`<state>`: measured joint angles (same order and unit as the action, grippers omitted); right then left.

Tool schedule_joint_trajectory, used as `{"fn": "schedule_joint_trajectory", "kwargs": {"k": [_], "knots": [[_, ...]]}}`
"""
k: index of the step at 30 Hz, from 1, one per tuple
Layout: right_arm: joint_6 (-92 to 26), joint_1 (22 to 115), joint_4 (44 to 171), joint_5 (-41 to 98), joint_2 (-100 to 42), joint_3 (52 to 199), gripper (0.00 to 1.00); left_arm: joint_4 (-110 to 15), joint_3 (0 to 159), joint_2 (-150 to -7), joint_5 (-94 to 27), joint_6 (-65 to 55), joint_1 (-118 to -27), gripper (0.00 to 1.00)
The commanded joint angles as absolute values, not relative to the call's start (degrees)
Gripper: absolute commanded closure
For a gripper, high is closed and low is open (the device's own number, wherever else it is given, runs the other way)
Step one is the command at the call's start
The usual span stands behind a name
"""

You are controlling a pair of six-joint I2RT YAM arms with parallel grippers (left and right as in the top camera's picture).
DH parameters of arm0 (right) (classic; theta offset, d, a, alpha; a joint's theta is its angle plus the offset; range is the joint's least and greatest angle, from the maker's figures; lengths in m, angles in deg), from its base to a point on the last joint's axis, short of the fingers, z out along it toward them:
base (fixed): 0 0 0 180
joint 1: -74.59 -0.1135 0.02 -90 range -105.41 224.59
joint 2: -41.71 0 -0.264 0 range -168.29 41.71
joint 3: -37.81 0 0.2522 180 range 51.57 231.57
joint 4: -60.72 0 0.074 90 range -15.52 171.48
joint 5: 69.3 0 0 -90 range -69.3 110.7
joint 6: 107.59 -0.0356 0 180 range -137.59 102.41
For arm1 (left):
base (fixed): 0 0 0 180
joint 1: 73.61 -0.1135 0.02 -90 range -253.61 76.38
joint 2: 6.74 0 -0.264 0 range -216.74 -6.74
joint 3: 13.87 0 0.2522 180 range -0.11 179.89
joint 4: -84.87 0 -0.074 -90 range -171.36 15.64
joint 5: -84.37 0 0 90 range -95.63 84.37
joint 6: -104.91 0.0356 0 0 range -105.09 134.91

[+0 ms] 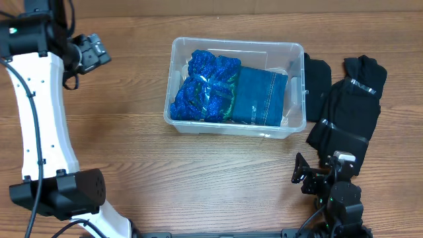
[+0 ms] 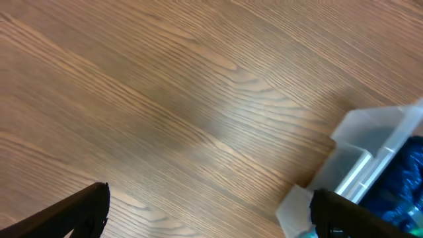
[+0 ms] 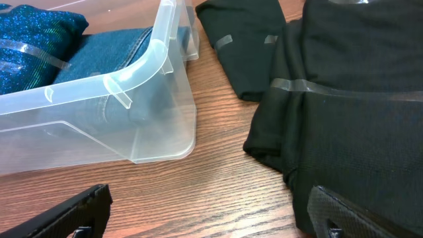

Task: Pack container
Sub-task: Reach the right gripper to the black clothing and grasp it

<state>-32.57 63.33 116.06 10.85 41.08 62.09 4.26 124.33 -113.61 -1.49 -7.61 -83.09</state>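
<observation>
Sitting mid-table on the wooden table [image 1: 132, 145], the container [image 1: 225, 127] is holding a glittery blue bundle [image 1: 205, 86] beside folded denim [image 1: 263, 98]. Black garments [image 1: 350, 109], taped with clear strips, are lying just right of it. The right gripper [image 3: 211, 215] is hovering near them, jaws spread and empty. The left gripper [image 2: 208, 211] is hanging over the wood left of the container, jaws likewise parted, grasping nothing.

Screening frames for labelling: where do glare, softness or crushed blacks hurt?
Overhead: evenly lit and sharp, but the black garments swallow fold detail. Left wrist: pale sheen on the table, slightly soft. Right wrist: bright highlights along the container rim.
</observation>
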Motion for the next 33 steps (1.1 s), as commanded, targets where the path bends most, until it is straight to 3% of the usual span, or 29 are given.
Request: {"fn": "schedule_joint_trajectory", "kwargs": {"k": [1,5,11,14,18,23,26,29,33], "knots": [[-32.55,63.41,115.93,10.52,41.54,61.07,0.0,4.33,124.75,-113.57,-0.9,-6.26,-83.75,0.0],[-32.61,63.41,113.68,10.54,41.54,61.02,0.0,4.3,124.75,-113.57,-0.92,-6.28,-83.75,0.0],[-42.73,63.41,100.37,29.54,41.54,61.35,0.0,4.26,124.75,-113.57,-0.95,-6.28,-83.72,0.0],[-44.66,63.41,101.15,30.21,40.08,66.16,0.0,4.24,124.75,-113.57,-0.95,-6.28,-83.72,0.0],[-47.58,63.41,106.6,30.21,28.01,79.27,0.0,4.24,124.75,-113.57,-0.95,-6.28,-83.72,0.0],[-35.3,63.44,114.25,36.25,0.52,104.19,0.0,4.09,124.75,-113.57,-0.95,-6.28,-83.72,0.0],[-32.61,64.0,118.07,35.35,-9.03,115.38,0.0,4.11,124.75,-113.57,-0.95,-6.28,-83.7,0.0],[-35.41,76.81,128.5,31.04,-20.7,127.84,0.0,4.11,124.75,-113.57,-0.95,-6.28,-83.72,0.0],[-35.37,95.78,134.03,38.45,-29.32,128.84,0.0,4.11,124.75,-113.57,-0.95,-6.28,-83.72,0.0]]}}
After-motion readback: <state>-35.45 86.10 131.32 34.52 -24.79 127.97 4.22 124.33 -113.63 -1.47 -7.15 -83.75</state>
